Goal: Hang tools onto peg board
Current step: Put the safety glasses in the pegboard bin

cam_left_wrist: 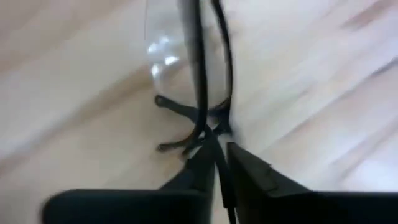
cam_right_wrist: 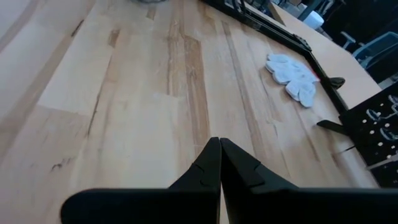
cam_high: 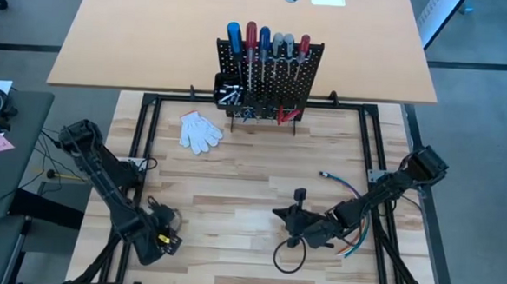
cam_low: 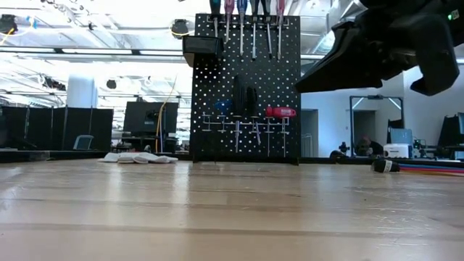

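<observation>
The peg board [cam_high: 270, 78] stands upright at the table's far middle, with a black bin [cam_high: 228, 90] on its left side. Red, blue and grey-handled screwdrivers [cam_high: 263, 42] stick up along its top, and red-handled pliers [cam_low: 280, 112] hang lower down. My left gripper [cam_left_wrist: 219, 163] is low over the table's near left, fingers closed on a thin black wire-like frame with a clear part [cam_left_wrist: 160, 53], perhaps glasses; it shows only in the blurred left wrist view. My right gripper [cam_right_wrist: 219, 152] is shut and holds nothing above the near-middle boards [cam_high: 289, 215]. My left gripper has a thin black bar of the frame [cam_left_wrist: 216, 134] between its two fingers [cam_left_wrist: 252, 165], which come steeply from above. The bar runs along the gap between the fingers. The frame's clear part and its other black bars hang over the wooden table beyond the fingertips.
A white glove [cam_high: 200, 130] lies left of the peg board's foot. A bundle of coloured cables [cam_high: 350, 238] and a black cable loop [cam_high: 289, 257] lie by my right arm [cam_low: 377, 43]. Black rails [cam_high: 141, 136] frame the wooden table.
</observation>
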### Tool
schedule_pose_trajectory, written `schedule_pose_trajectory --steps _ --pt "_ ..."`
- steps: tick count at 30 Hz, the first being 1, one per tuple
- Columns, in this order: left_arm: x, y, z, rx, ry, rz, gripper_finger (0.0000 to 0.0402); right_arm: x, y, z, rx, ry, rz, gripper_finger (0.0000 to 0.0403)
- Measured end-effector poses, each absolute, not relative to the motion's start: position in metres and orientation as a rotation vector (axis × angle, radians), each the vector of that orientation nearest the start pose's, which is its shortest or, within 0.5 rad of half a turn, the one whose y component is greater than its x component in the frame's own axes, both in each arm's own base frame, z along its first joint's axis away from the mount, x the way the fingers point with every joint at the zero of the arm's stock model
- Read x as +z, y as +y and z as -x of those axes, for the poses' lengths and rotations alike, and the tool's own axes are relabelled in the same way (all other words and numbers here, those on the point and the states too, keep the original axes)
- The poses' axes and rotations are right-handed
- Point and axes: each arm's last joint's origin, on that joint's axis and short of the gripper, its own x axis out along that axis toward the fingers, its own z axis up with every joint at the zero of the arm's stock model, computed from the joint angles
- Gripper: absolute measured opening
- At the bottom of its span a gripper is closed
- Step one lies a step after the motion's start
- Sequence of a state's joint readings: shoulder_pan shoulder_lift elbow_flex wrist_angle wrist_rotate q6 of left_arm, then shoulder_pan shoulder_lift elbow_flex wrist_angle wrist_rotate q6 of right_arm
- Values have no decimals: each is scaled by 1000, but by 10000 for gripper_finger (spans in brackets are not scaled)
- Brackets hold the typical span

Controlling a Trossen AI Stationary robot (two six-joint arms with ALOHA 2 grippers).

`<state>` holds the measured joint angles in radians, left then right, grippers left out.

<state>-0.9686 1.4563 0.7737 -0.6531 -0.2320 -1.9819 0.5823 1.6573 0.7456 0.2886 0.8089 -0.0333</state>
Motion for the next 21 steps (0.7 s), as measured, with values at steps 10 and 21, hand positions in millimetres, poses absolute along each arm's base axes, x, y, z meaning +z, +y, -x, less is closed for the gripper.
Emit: schedule_pose_trajectory --steps 10,21 --pt "185 -188 -176 445 699 627 3 158 154 -272 -225 479 378 8" --pt "190 -162 -208 519 411 196 2 158 153 -272 -234 472 347 8"
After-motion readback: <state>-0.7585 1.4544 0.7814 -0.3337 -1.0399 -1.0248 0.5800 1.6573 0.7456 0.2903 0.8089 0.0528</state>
